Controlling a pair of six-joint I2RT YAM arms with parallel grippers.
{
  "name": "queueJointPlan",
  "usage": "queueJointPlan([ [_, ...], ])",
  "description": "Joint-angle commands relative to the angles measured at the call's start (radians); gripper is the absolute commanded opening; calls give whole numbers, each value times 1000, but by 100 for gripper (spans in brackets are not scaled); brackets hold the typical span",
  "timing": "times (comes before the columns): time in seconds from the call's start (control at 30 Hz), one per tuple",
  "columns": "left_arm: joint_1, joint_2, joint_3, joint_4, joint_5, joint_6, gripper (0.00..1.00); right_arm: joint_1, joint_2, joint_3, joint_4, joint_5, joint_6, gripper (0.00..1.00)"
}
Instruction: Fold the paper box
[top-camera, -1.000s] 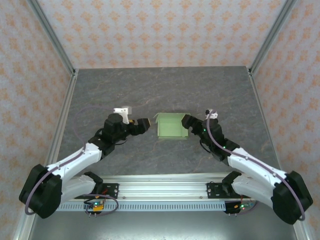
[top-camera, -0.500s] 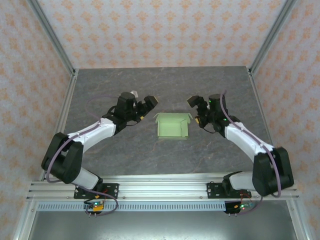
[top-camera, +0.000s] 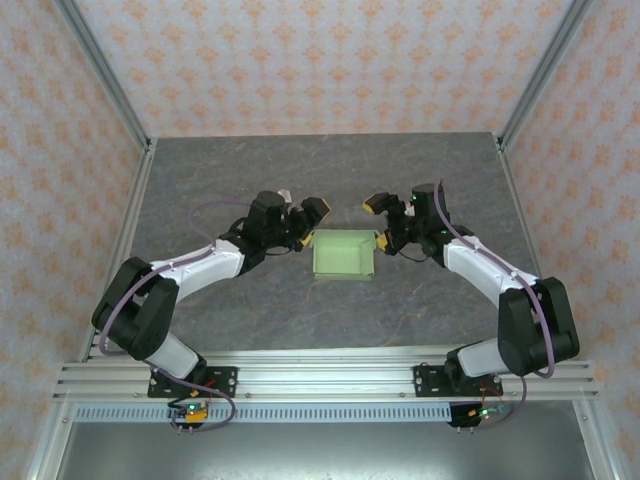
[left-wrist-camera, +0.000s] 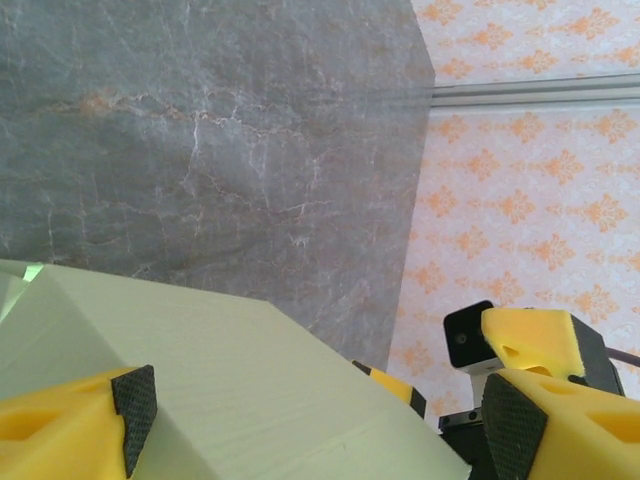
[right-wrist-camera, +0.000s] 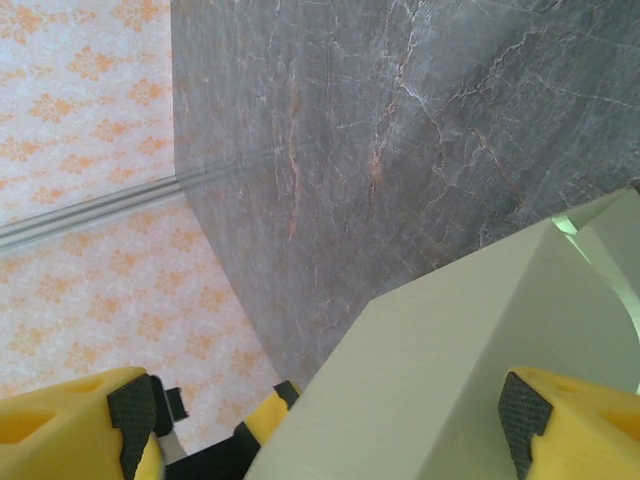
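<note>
The pale yellowish-green card box (top-camera: 343, 254) lies at the centre of the grey marbled table (top-camera: 200, 170). Overhead, the left gripper (top-camera: 307, 225) and right gripper (top-camera: 381, 221) flank its far corners, jaws wide. The wrist views add that a box wall stands between each pair of yellow fingers (left-wrist-camera: 60, 425). Contact cannot be judged.

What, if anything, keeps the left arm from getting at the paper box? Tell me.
Probably yes: the left pincer stands open at the paper box, card between its fingers; the right pincer is on the opposite side.
</note>
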Motion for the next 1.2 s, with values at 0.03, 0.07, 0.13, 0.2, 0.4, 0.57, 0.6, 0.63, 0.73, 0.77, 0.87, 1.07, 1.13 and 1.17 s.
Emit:
queueJointPlan([
  [0.03, -29, 9, -22, 57, -4, -52, 86, 19, -3, -23, 42, 6, 60, 87],
  [0.07, -31, 10, -24, 57, -7, -57, 86, 24, -2, -29, 48, 12, 70, 87],
  [0.13, -37, 12, -32, 63, -13, -67, 86, 36, 2, -39, 62, 26, 85, 85],
  [0.2, -40, 19, -37, 67, -18, -87, 86, 49, 9, -42, 68, 33, 91, 84],
  [0.4, -37, 31, -27, 111, -8, -130, 91, 55, 3, -43, 32, 57, 68, 83],
  [0.57, 5, -20, 27, -78, 23, 18, 97, 56, -13, -35, -17, 76, 42, 81],
  [0.6, 21, -39, 23, -121, 23, 44, 98, 56, -14, -33, -24, 77, 38, 81],
  [0.63, 38, -59, 23, -163, 22, 85, 98, 56, -16, -30, -31, 78, 34, 81],
  [0.73, 64, -92, 61, -359, -24, 231, 99, 56, -11, -21, -54, 77, 26, 81],
  [0.77, 65, -87, 75, -405, -33, 252, 100, 56, -8, -18, -60, 76, 24, 81],
  [0.87, 63, -42, 63, -331, 33, 216, 100, 57, 1, -9, -68, 69, 20, 81],
  [1.07, 43, 13, 77, -207, 52, 128, 95, 59, 11, -5, -65, 68, 22, 80],
  [1.13, 40, 22, 100, -208, 65, 127, 94, 61, 14, -5, -62, 69, 25, 80],
  [1.17, 39, 26, 108, -208, 71, 124, 93, 62, 15, -5, -61, 69, 26, 79],
])
